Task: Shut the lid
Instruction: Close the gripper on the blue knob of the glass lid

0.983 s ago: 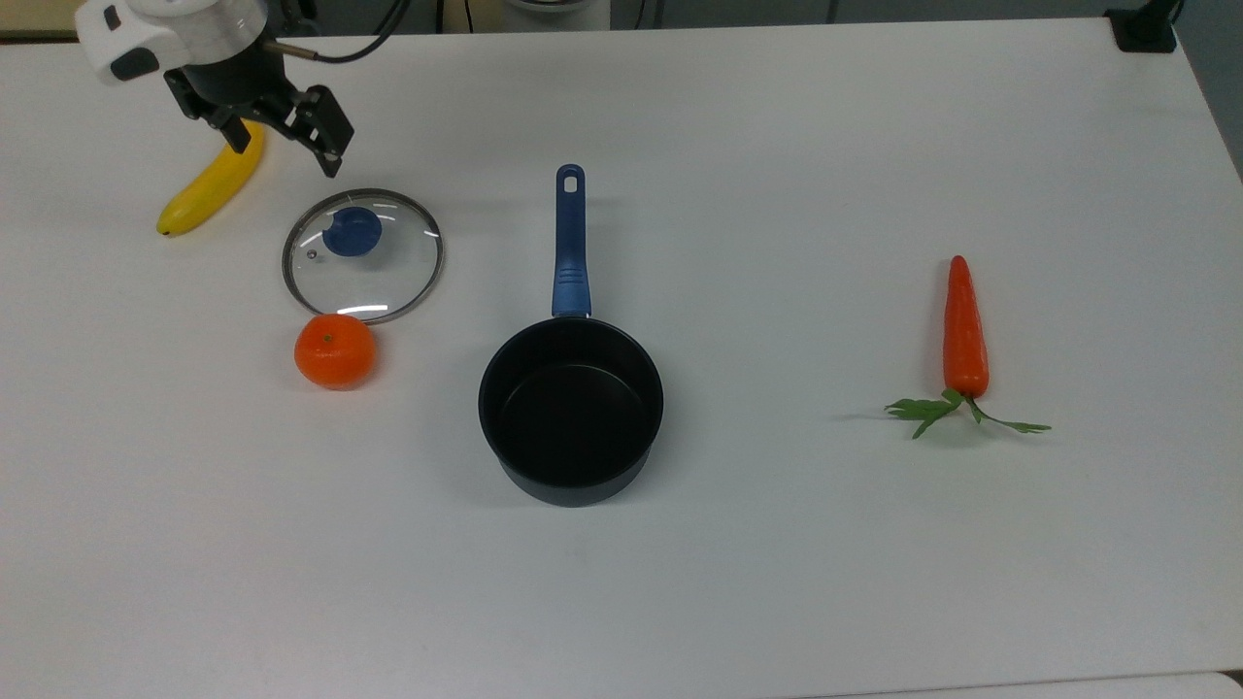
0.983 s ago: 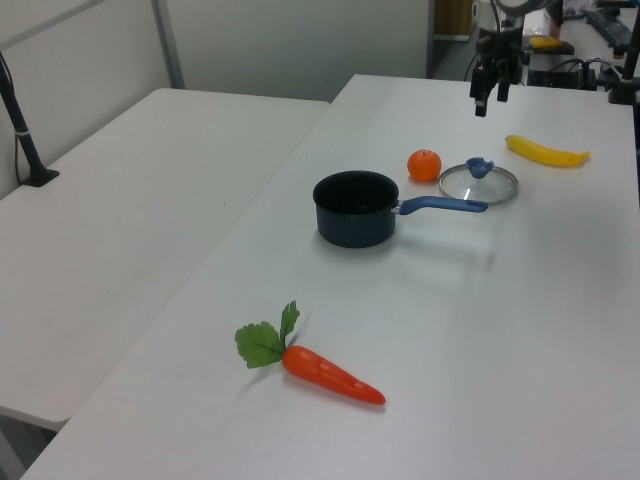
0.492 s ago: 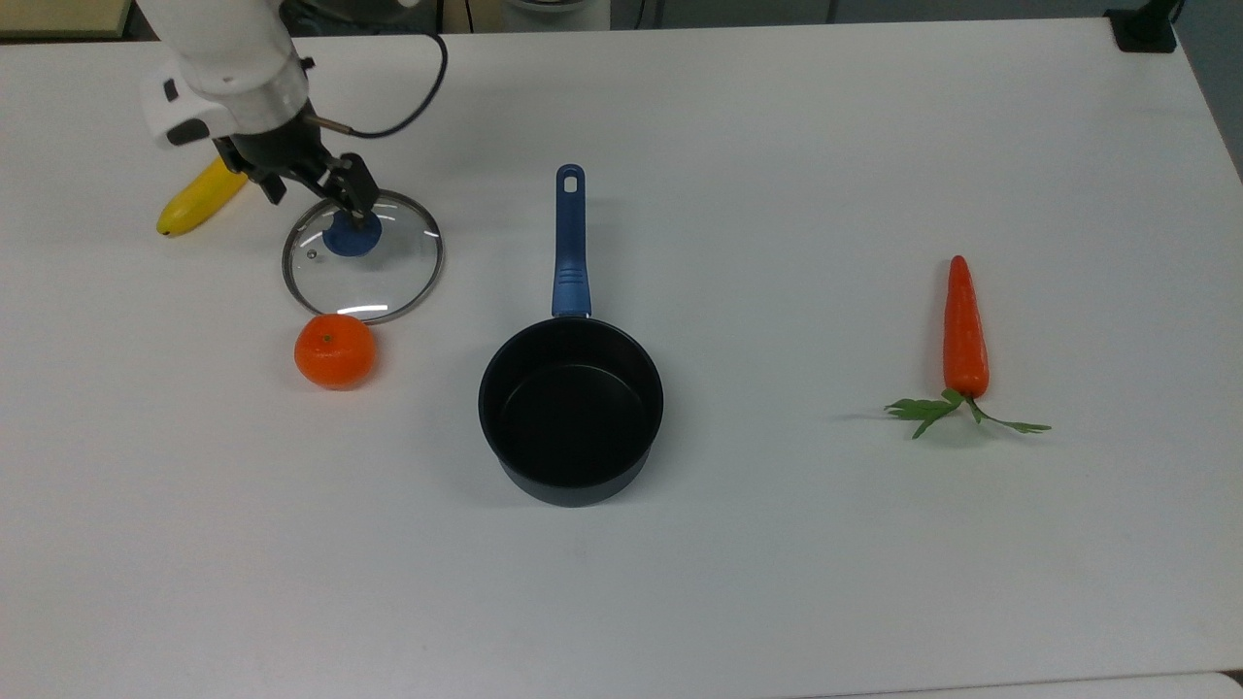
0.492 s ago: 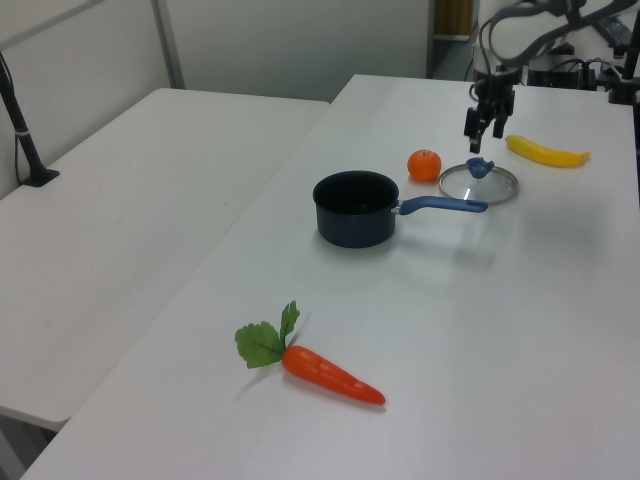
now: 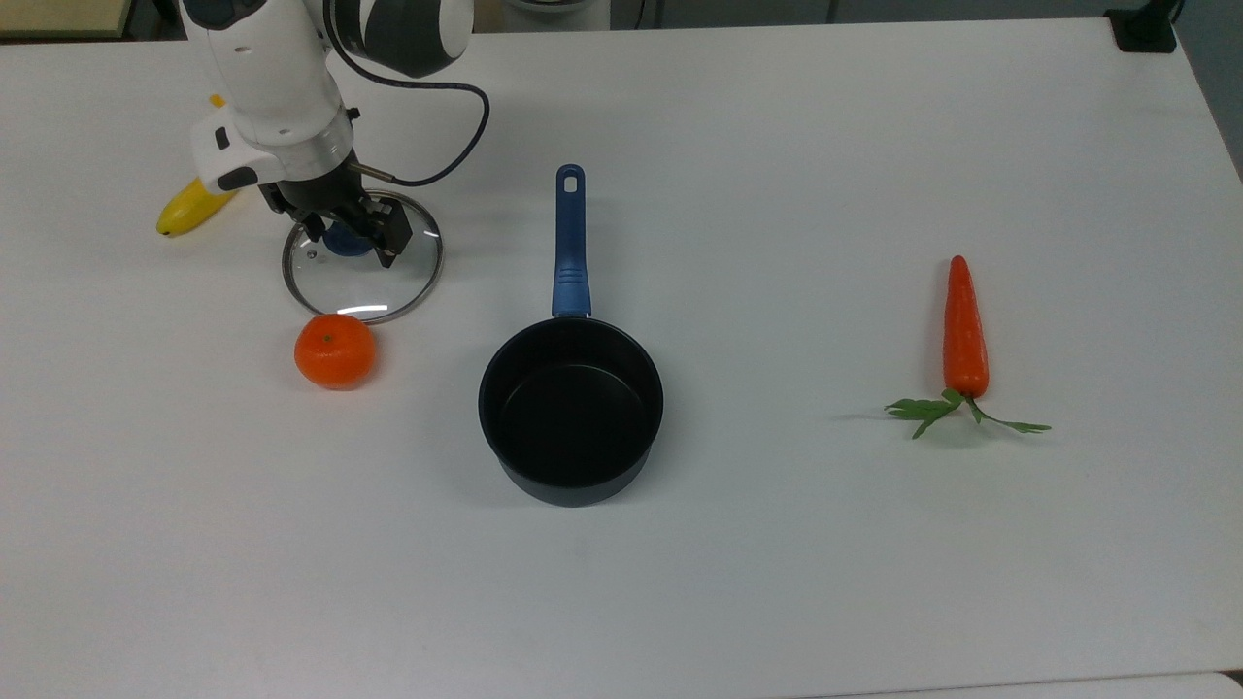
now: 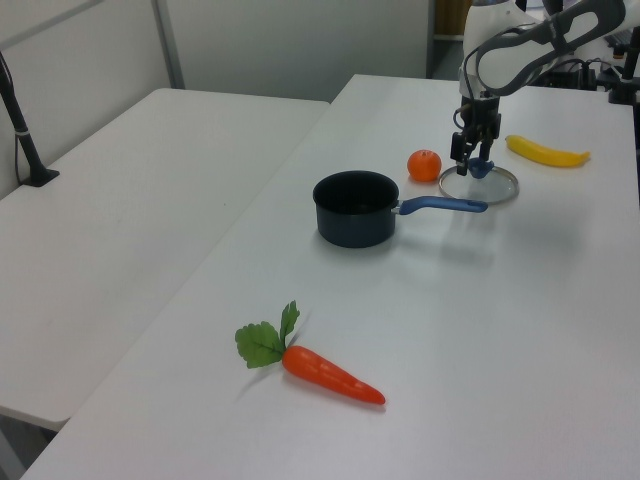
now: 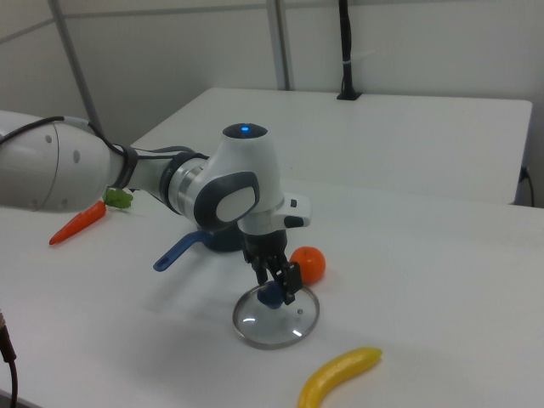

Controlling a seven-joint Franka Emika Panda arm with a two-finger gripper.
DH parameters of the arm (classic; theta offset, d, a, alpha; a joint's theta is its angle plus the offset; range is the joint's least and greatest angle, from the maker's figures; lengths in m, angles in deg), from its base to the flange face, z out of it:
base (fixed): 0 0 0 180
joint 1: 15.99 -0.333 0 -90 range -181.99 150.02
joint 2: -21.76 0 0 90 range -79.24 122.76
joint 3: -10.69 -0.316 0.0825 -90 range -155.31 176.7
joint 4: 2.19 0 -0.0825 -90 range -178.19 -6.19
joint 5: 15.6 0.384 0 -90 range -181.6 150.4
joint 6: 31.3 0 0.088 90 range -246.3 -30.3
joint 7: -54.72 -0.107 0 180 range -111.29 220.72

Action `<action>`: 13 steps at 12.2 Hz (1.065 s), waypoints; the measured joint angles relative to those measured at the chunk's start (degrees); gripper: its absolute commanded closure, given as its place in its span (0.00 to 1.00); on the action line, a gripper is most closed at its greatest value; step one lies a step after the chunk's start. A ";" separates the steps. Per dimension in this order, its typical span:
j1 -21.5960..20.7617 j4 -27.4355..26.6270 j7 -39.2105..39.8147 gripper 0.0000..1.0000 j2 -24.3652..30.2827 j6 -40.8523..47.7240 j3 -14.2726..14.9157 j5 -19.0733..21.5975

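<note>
While lid (image 5: 362,267) lies flat on table (image 5: 777,146), apart from open saucepan (image 5: 571,413): closing not begun. Gripper (image 5: 355,230) lowered over blue knob (image 7: 271,295), fingers (image 5: 393,229) spread either side, not yet clenched. Remaining: grasp knob, lift, carry, seat on saucepan.

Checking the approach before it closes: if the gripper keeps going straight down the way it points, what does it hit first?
Probably the lid's blue knob: the gripper points down, fingers open around it.

White table (image 5: 777,602) w/ 2nd white table (image 6: 130,200) alongside, narrow gap btwn. Plain pale walls (image 7: 408,42), metal upright posts (image 7: 280,42); black pole (image 6: 22,140) clamped at edge.
</note>
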 measured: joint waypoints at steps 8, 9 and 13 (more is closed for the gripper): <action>0.54 0.03 0.13 0.40 0.58 2.77 0.12 0.00; 0.55 0.07 0.18 0.41 0.83 3.09 0.12 0.00; 1.02 0.32 1.04 0.50 2.38 5.40 0.28 0.00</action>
